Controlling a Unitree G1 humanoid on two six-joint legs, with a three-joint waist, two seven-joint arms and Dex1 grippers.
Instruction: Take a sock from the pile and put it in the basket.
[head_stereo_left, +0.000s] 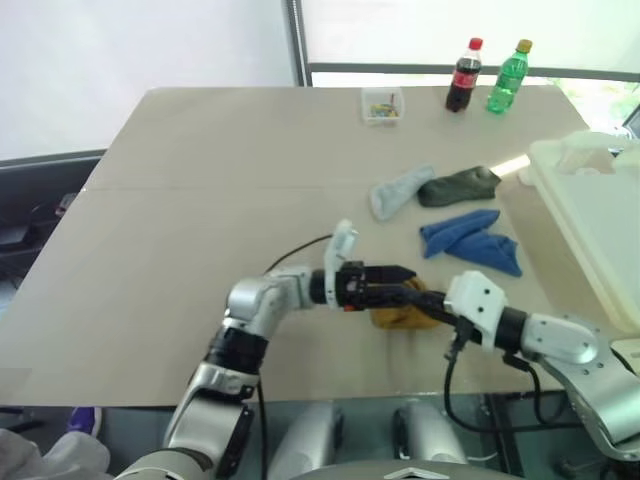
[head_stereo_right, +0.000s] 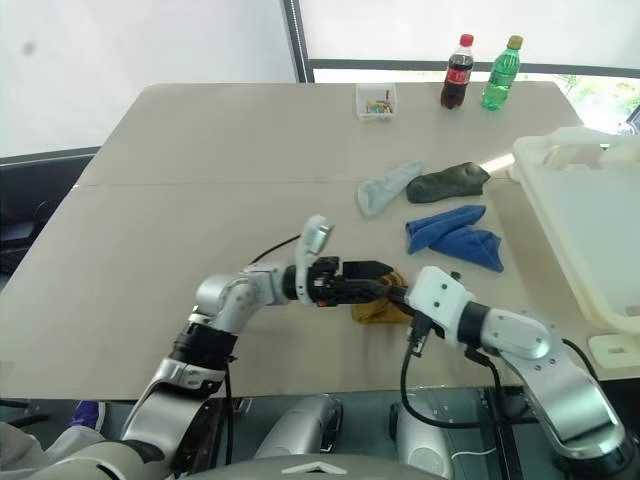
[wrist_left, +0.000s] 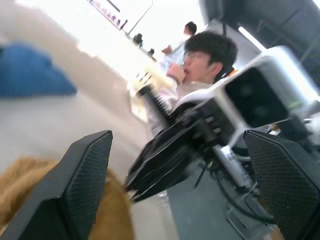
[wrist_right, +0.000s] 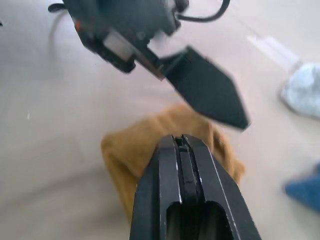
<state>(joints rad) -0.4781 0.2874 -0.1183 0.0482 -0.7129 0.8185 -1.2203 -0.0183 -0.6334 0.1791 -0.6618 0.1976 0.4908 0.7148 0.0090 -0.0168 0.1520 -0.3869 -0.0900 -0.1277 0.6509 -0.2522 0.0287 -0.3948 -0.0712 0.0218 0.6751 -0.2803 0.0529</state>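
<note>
Sock (wrist_right: 150, 145), mustard, lies bunched on table (head_stereo_left: 200, 200) directly under both grippers; right gripper (wrist_right: 182, 150) closed, empty, just above it; left gripper (wrist_left: 175, 175) wide open alongside. Basket (head_stereo_right: 590, 220) sits well off to the right, so right arm is nearer

Head pair high; wrist views close — sharing mustard sock (wrist_right: 165, 135).

No text was legible anywhere; red label on dark cola bottle (head_stereo_left: 463, 75) and label on green bottle (head_stereo_left: 508, 77) were too small to read.
</note>
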